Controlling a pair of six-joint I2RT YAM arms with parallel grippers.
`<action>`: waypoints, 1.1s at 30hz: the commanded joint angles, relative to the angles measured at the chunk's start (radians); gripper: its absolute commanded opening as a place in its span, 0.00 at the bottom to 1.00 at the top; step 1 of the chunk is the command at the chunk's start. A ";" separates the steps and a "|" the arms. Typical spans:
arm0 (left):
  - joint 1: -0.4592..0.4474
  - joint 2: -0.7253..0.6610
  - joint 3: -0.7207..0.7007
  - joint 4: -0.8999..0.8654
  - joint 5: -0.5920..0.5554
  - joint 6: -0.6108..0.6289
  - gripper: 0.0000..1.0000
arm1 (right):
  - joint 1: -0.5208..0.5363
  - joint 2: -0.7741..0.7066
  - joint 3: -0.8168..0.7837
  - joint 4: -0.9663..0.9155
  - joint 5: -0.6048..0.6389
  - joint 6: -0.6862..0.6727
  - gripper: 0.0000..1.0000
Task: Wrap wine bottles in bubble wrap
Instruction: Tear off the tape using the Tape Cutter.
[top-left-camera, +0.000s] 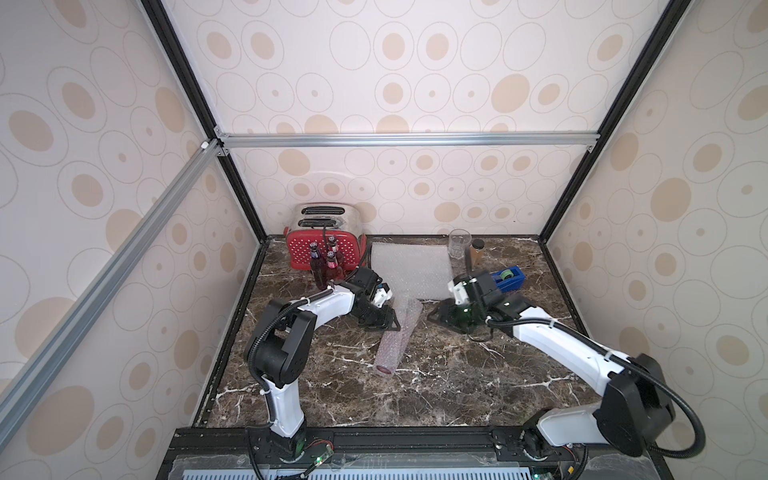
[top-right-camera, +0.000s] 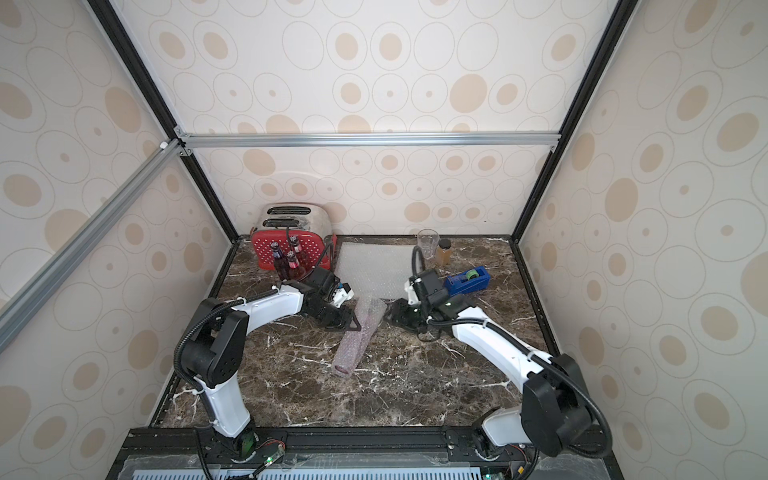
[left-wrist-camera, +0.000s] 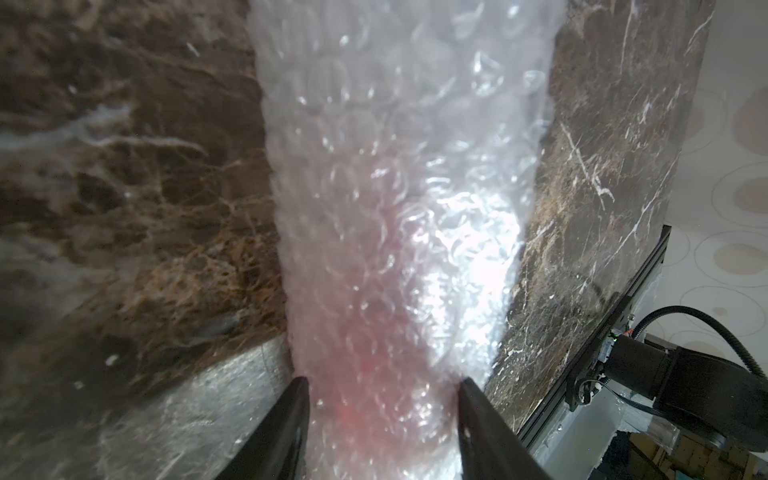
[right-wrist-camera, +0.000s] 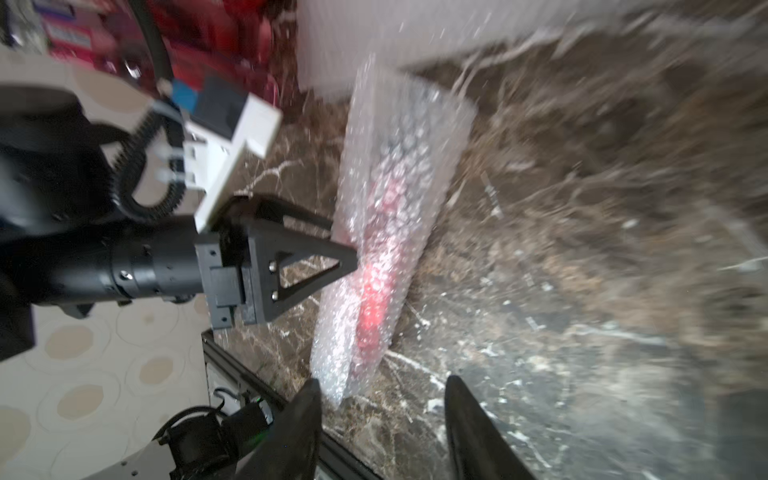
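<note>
Bubble wrap (top-left-camera: 406, 311), a translucent whitish bubbled sheet, is rolled round one slim clear glass wine bottle of red-pink liquid; this wrapped bottle (top-left-camera: 395, 336) lies slantwise at the centre of both top views on the brown marbled table (top-left-camera: 457, 374), the black left gripper (top-left-camera: 390, 324) touching its flank, the black right gripper (top-left-camera: 434, 318) just right of it, apart. Left wrist view: the left gripper's fingers (left-wrist-camera: 286, 419) press into the roll from both sides, so it is grasping the wrapped bottle. Right wrist view, blurred: the right gripper (right-wrist-camera: 382, 379) is released, jaws apart, nothing held. I judge the rolling done but the roll unsecured; next it wants holding closed and taping. Count: four bottles, one wrapped and three bare bottles (top-left-camera: 331, 268) standing upper left before one red and chrome toaster (top-left-camera: 299, 253); one flat pile of bubble wrap (top-left-camera: 409, 266) upper centre, sheets uncountable; one clear drinking glass (top-left-camera: 459, 243), one amber jar (top-left-camera: 477, 253), one blue tape dispenser (top-left-camera: 507, 280) upper right
</note>
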 joint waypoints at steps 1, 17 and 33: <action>0.005 0.013 -0.037 -0.053 -0.103 0.001 0.55 | -0.118 -0.055 -0.001 -0.085 0.048 -0.025 0.55; 0.006 0.012 -0.034 -0.056 -0.094 0.004 0.56 | -0.599 0.224 0.016 0.238 -0.070 0.008 0.45; 0.002 0.010 -0.040 -0.047 -0.086 -0.005 0.55 | -0.603 0.468 0.041 0.609 -0.067 0.207 0.30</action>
